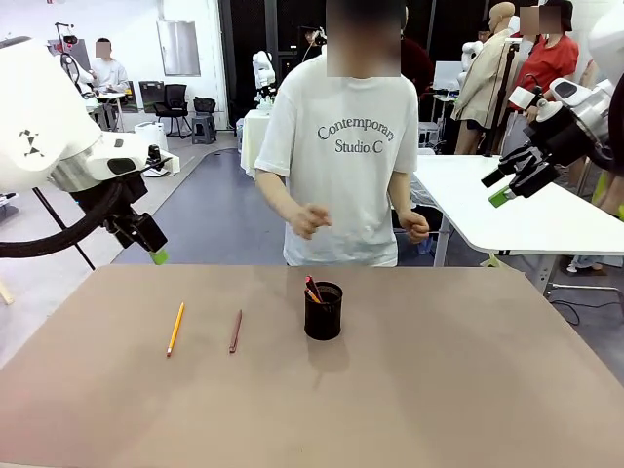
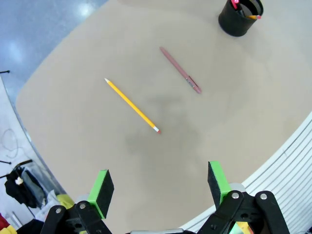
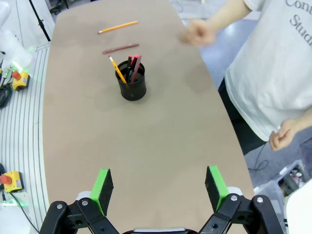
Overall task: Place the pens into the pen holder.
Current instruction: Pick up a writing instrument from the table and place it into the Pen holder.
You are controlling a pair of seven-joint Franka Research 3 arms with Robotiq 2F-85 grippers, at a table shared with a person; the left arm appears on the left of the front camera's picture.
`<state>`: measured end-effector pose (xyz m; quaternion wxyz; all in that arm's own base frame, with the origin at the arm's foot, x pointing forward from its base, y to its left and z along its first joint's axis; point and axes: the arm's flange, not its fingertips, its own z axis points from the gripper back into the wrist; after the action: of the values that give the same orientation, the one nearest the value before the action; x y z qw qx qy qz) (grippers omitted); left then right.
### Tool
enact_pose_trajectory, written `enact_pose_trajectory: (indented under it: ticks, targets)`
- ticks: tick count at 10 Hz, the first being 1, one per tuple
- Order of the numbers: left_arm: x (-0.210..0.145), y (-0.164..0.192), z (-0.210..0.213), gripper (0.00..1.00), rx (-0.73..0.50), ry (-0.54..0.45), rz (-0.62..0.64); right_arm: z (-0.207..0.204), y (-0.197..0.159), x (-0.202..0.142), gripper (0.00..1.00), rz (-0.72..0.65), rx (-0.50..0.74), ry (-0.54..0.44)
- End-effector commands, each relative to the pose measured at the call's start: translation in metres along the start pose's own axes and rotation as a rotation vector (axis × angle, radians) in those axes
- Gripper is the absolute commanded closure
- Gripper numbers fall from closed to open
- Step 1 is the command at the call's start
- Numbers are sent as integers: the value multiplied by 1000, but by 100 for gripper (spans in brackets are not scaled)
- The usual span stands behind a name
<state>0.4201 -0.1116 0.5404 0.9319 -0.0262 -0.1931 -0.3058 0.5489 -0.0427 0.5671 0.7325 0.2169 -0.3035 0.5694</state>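
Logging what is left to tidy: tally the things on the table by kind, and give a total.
Pen holder: 1
Pens loose on the table: 2 (yellow pencil, reddish-brown pen)
Pens standing in the holder: 4 that I can make out (yellow stick, black pen, two reddish pens)
Total: 7

Wide-open jaws hang above a brown bench (image 3: 146, 141) with a black pen holder (image 3: 131, 87) on it.
The pen holder stands upright near the bench's middle, with a yellow pencil (image 3: 116, 68), a black pen and two reddish pens (image 3: 135, 65) leaning inside. To its left, a reddish-brown pen (image 3: 120, 48) and a loose yellow pencil (image 3: 117, 27) lie flat, apart. A person in a white T-shirt (image 3: 273, 73) stands at the bench's edge, both hands loosely curled.
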Motion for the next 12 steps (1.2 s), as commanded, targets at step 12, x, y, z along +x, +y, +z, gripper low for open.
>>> enact_pose_trajectory:
  ticks: [12]
  targets:
    - [33, 33, -126, 0, 284, 191, 516, 2, 1, 1, 0, 2, 3, 8]
